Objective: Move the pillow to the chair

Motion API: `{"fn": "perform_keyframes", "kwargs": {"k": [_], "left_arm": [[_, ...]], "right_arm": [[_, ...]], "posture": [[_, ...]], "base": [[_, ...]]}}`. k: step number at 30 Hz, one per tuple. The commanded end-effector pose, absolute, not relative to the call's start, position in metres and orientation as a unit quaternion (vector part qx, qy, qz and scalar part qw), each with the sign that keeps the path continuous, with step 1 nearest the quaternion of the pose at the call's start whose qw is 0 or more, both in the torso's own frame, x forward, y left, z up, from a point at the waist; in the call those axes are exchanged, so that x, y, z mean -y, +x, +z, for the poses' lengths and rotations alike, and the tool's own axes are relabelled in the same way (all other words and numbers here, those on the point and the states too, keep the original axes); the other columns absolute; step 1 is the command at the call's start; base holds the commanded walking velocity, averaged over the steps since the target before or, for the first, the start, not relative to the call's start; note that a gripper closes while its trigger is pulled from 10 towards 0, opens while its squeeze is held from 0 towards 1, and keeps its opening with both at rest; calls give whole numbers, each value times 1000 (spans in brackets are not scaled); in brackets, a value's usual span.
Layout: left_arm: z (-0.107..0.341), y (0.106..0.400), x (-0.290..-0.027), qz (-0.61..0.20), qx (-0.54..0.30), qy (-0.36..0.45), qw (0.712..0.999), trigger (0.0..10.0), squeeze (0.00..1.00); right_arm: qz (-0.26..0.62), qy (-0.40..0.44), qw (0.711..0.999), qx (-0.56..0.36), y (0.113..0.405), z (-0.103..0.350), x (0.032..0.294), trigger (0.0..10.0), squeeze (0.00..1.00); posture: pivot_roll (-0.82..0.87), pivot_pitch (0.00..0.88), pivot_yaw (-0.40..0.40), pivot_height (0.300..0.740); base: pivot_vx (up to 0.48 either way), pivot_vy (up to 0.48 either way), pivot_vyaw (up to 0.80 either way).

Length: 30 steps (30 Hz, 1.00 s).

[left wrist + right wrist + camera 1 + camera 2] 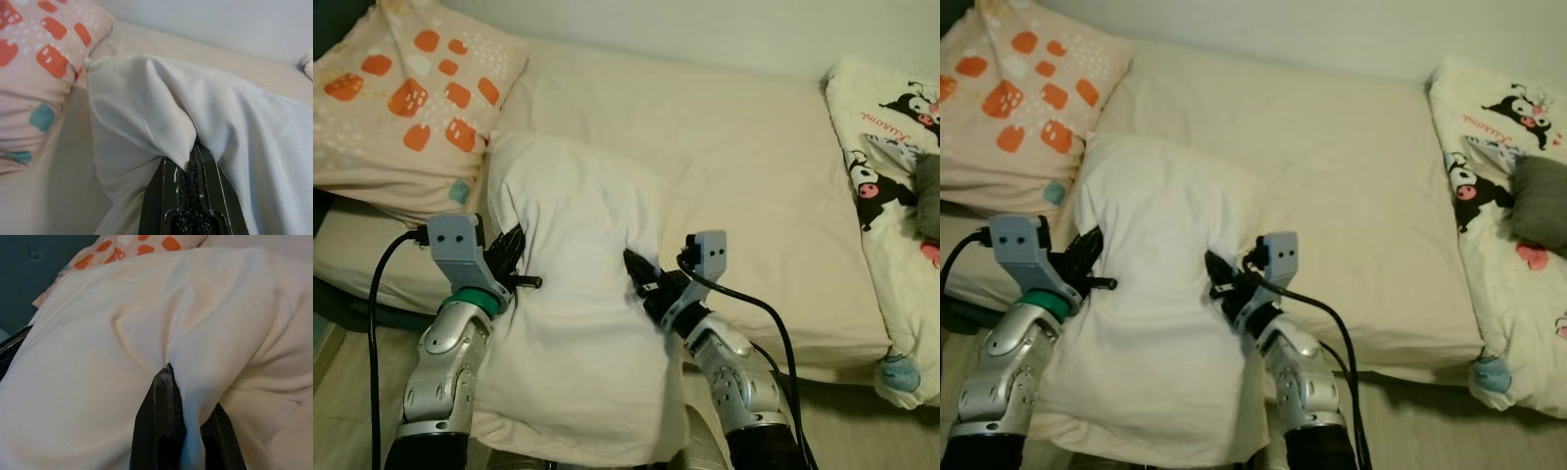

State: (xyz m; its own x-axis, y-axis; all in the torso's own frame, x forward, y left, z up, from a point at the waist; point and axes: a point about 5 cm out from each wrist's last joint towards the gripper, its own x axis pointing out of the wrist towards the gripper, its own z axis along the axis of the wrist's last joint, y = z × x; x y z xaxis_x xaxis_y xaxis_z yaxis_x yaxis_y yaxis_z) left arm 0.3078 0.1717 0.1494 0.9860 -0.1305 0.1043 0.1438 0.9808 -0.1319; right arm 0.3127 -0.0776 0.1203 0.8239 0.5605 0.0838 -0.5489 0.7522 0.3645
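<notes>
So in the left eye view the white pillow is pinched from both sides: the left gripper has its fingers clamped on the pillow's left edge and the right gripper is clamped on its right edge, with the near half of the pillow drooping off the near side of the bed between the two arms. The far end looks like it's held up above the mattress, just beside the orange-patterned pillow at far left. The right eye view tells the same story, plus the cartoon-print blanket bunched along the right side of the bed with a grey thing lying on it, well apart from the action. In the left wrist view the two black fingers are together with a fold of white fabric squeezed between them. The right wrist view is much the same, fingers closed on a tuck of the pillowcase, orange pillow peeking at the far edge. Progress-wise I'd say the grab is done and the lift is underway; no chair in sight here, so the whole carry and the drop-off are left.
</notes>
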Motion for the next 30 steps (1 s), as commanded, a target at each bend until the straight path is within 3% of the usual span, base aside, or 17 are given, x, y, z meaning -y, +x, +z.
{"fn": "perform_keyframes", "kwargs": {"k": [1, 15, 30], "left_arm": [[154, 306, -163, -81, 63, -57, 993, 10000, 0], [142, 302, -170, -50, 41, -47, 997, 10000, 0], [144, 305, -160, -75, 33, -44, 996, 10000, 0]], "right_arm": [[305, 189, 934, -1, 310, 124, 71, 10000, 0], [291, 187, 938, -8, 308, 115, 72, 10000, 0], [213, 180, 960, -10, 311, 108, 78, 10000, 0]], "posture": [[121, 74, -29, 689], [105, 51, -21, 739], [107, 27, 2, 740]], "base": [[0, 0, 0], [0, 0, 0], [0, 0, 0]]}}
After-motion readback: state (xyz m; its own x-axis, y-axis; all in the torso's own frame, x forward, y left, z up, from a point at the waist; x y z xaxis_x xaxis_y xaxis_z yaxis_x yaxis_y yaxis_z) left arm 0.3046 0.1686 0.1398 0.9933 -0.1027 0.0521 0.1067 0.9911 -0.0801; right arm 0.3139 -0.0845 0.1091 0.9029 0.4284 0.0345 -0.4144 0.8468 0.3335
